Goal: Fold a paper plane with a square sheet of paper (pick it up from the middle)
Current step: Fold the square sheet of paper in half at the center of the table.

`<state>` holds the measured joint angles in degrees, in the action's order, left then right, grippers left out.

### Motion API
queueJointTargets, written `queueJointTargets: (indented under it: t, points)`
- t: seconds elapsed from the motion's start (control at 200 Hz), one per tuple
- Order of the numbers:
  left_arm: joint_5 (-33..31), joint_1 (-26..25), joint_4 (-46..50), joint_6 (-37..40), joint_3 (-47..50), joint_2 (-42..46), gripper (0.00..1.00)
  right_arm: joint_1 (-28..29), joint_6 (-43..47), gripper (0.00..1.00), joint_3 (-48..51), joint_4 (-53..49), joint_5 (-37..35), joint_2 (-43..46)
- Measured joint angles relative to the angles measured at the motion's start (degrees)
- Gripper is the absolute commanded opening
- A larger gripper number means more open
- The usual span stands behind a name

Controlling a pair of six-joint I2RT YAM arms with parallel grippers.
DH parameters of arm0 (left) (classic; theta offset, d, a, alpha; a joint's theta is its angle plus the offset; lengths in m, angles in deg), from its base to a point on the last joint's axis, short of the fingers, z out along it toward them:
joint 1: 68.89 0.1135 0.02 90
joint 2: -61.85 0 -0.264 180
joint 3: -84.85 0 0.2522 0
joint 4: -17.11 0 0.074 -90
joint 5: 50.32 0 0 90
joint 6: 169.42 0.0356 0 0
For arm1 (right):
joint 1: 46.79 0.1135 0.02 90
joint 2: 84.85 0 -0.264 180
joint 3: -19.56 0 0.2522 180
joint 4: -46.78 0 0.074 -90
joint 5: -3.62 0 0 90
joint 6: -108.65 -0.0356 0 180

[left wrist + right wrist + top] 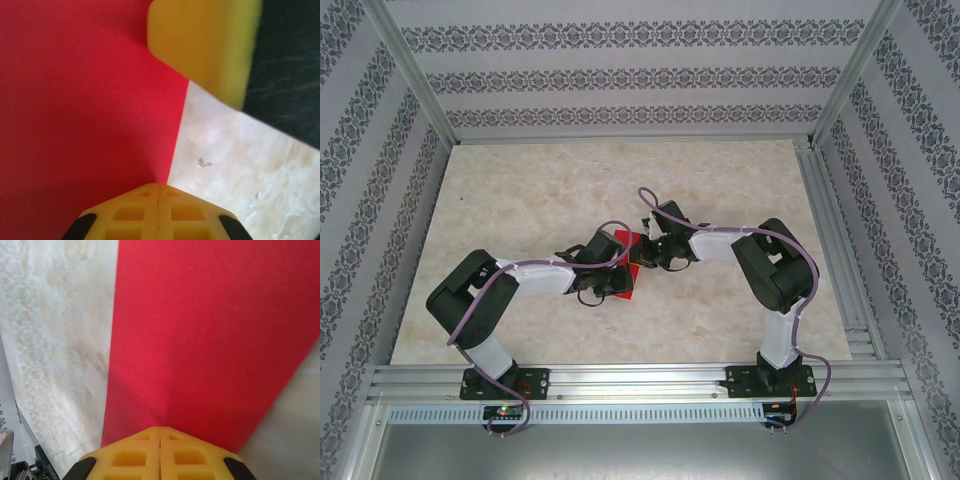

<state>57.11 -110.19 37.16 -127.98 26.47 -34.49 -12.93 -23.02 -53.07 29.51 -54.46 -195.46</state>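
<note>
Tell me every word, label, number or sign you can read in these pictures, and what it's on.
No text can be read anywhere.
The red paper is blank.
The left end effector and right end effector are plain yellow, with no marking.
The wallpaper carries only an ornamental pattern, no letters.
The small boards at the arm bases are too small to read, if they bear any print.

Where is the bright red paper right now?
The bright red paper lies near the middle of the pale marbled table in the top view, between the left gripper and the right gripper, both shut at its edges.
</note>
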Motion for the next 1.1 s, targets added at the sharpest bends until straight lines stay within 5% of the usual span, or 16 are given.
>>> queueJointTargets:
  t: [1.099]
  points:
    - [0.0, 0.0, 0.4, 1.8, -0.7, -1.0, 0.06, -6.8, 5.3, 0.08, -9.8, -7.5, 1.0, -6.8]
